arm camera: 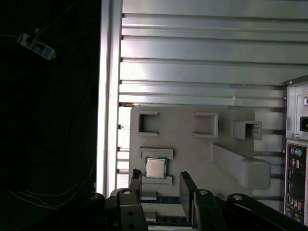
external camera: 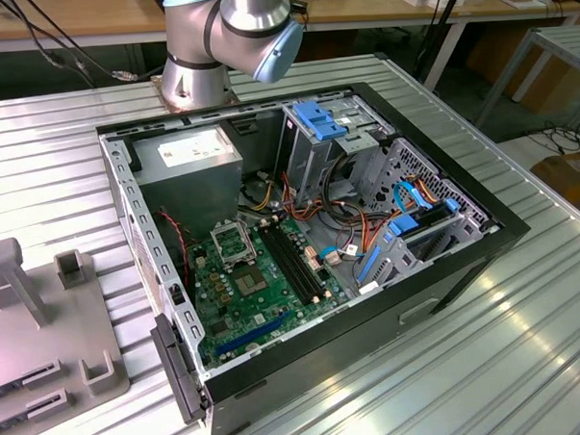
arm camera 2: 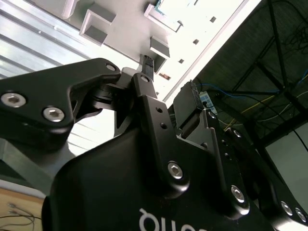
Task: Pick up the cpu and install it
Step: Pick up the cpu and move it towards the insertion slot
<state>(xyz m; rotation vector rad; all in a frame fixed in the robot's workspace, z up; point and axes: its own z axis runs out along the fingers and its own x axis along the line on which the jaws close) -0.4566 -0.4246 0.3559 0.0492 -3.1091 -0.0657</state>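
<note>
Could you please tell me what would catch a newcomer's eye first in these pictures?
The open computer case dominates the exterior view, its green motherboard exposed, on a ribbed metal table. In the first wrist view the small shiny cpu lies on a grey fixture, with the open gripper poised near it.
</note>
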